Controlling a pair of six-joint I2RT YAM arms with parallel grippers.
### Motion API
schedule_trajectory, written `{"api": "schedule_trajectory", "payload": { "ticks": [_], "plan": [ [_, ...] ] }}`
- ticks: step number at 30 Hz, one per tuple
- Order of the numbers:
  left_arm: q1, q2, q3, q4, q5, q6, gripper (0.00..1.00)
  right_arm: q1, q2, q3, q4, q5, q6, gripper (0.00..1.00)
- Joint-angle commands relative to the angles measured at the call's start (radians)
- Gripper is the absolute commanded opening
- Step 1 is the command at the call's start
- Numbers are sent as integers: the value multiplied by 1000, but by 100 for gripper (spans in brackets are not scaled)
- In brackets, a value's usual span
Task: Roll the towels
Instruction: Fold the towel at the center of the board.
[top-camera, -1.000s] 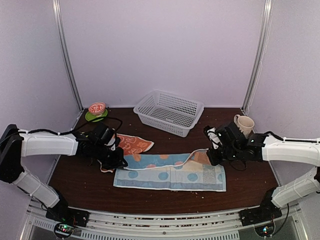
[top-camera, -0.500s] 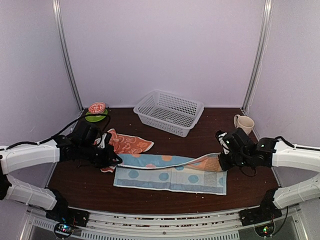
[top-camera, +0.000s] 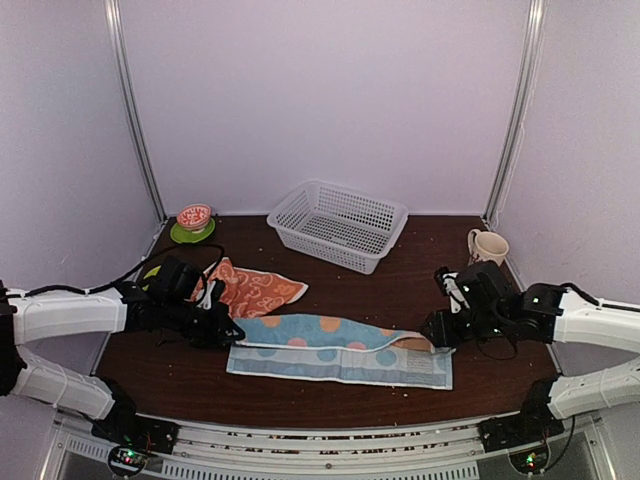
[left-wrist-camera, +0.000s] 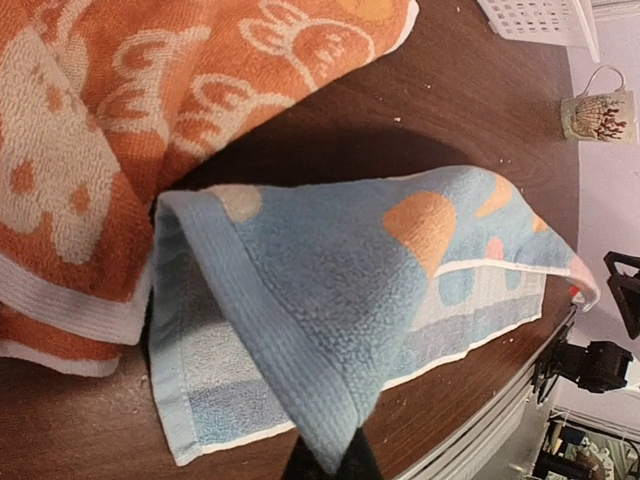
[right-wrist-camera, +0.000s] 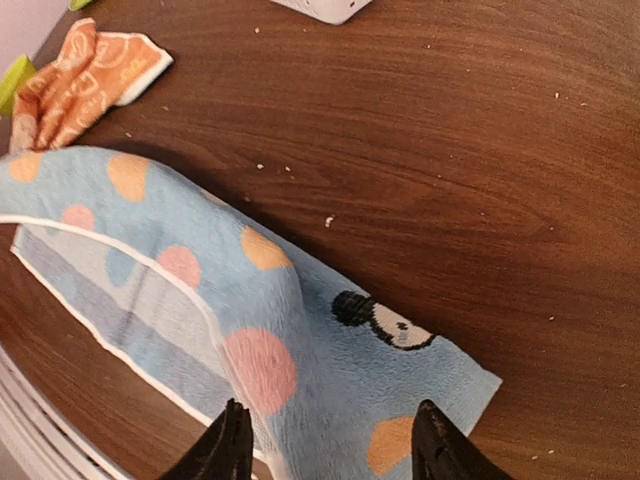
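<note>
Left hand (top-camera: 228, 332) clamped on blue towel (top-camera: 340, 350) corner at its 9 o'clock end, corner raised. Right hand (right-wrist-camera: 330, 445) open over the 3 o'clock end, gripping nothing. Towel folded lengthwise, tabletop (top-camera: 400, 290) 6 o'clock. Orange towel (top-camera: 255, 290) crumpled at its 10 o'clock, touching.

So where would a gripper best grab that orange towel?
Probably at the right-hand corner of the orange towel, from above on the basket side: it lies flat on bare wood, while the near hem meets the blue towel that the left gripper holds.
</note>
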Motion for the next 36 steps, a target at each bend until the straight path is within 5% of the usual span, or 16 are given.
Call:
{"api": "schedule_trajectory", "payload": {
  "ticks": [1, 3, 5, 10, 19, 36],
  "plan": [
    [7, 7, -15, 75, 16, 14, 0, 2, -90, -18, 35, -70, 157, 57],
    [6, 10, -15, 78, 13, 18, 0, -6, -139, -23, 37, -80, 233, 59],
    [7, 13, -15, 80, 10, 20, 0, -19, -172, -35, 31, -79, 355, 76],
    [7, 19, -14, 85, 9, 26, 0, -52, -202, -121, 9, -173, 617, 75],
    [7, -14, -38, 74, -2, 34, 0, -70, -360, -319, -4, -109, 773, 53],
    [6, -36, -47, 46, -7, 39, 0, -78, -136, -393, 295, -158, 752, 33]
  ]
}}
